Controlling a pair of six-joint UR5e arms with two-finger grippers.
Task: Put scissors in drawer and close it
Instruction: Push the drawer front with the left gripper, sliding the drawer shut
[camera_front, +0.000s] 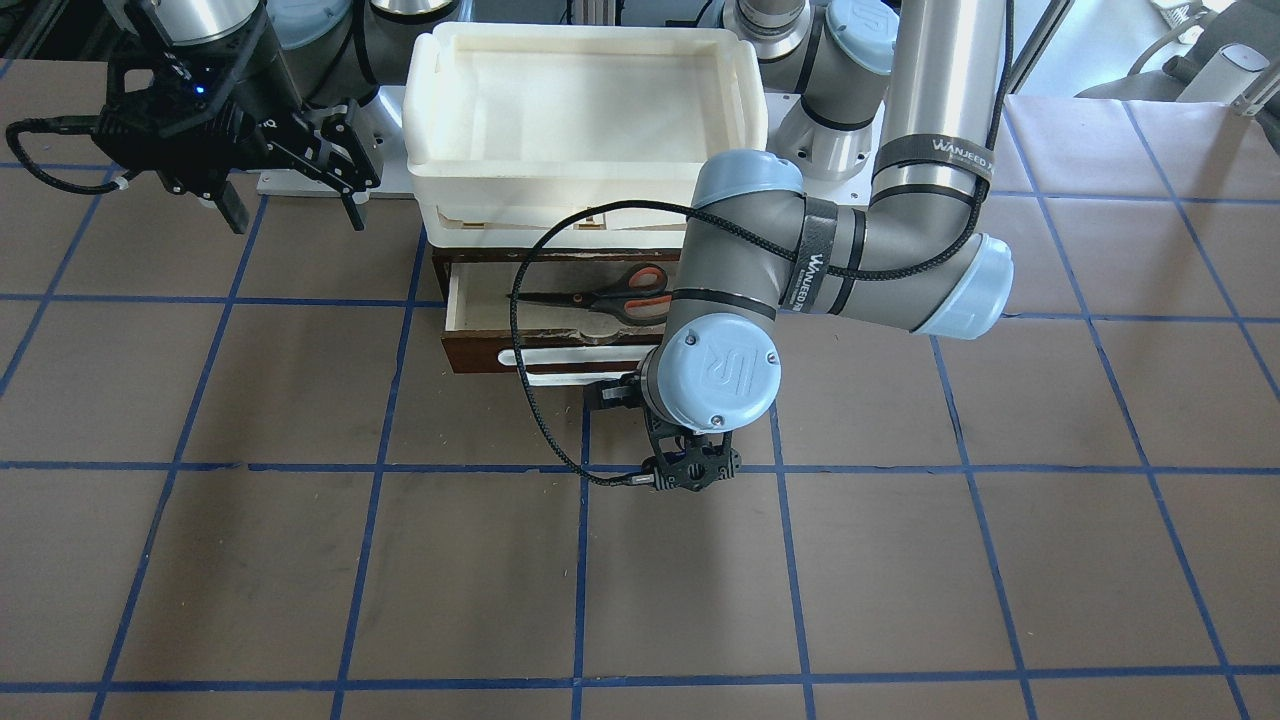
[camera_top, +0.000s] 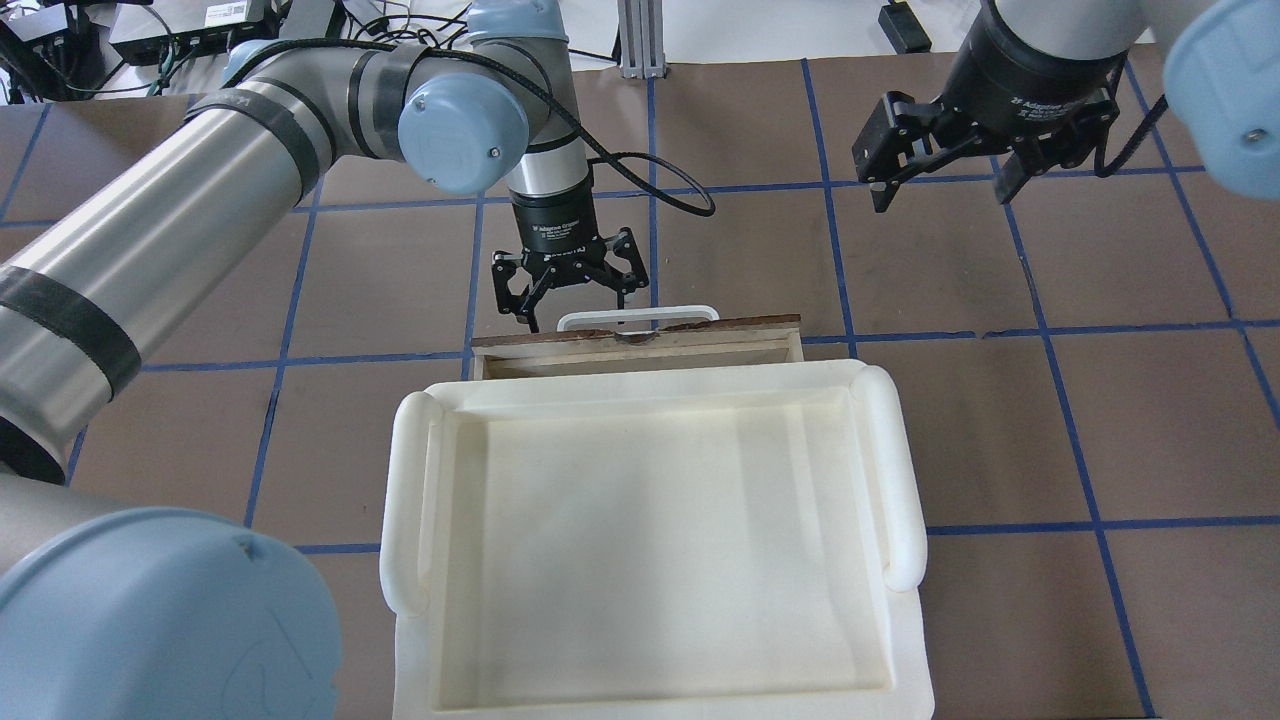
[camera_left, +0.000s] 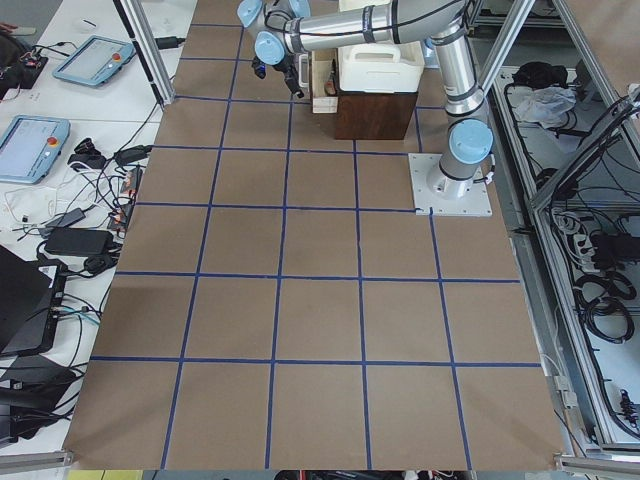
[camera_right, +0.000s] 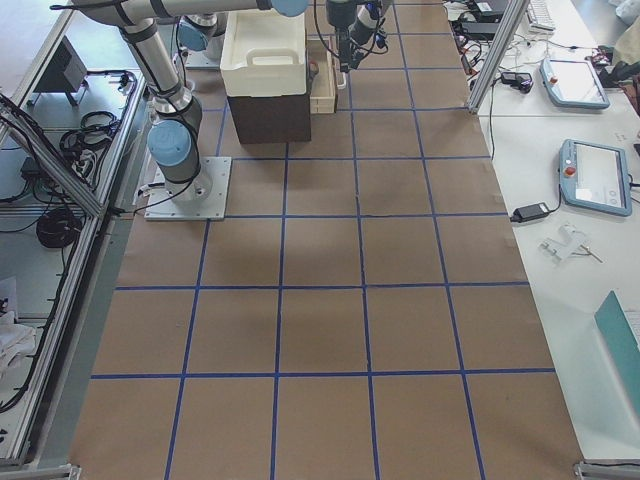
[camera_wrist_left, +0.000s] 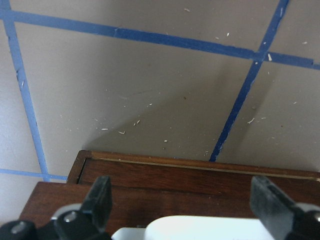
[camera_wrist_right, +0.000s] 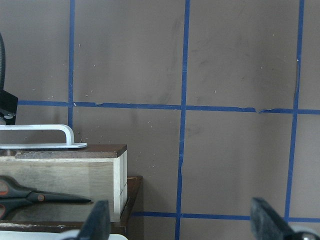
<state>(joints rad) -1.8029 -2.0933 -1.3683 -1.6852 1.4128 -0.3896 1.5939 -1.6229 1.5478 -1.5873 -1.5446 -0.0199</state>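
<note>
The scissors (camera_front: 600, 292) lie flat inside the partly open drawer (camera_front: 478, 352), below the white trays (camera_front: 590, 32) by the worktop's robot-side edge. The left gripper (camera_top: 578, 305) hangs released, fingers spread, just before the drawer's white handle (camera_front: 560, 357). The right gripper (camera_top: 942, 190), also spread and empty, hovers well aside.

In the front-facing view the left arm's wrist (camera_front: 720, 365) covers the end of the drawer (camera_front: 500, 312) on the robot's left, part of the handle loops of the scissors (camera_front: 590, 298), and one end of the white bar handle (camera_front: 555, 357) on the drawer front; from overhead the white tray (camera_top: 412, 490) stacked above the drawer hides nearly all its interior, scissors included; the right wrist view cuts scissors and drawer off at its left edge; the left wrist view cuts the drawer front and bar handle off at its bottom edge; in both side views the drawer's contents are too small to tell.
</note>
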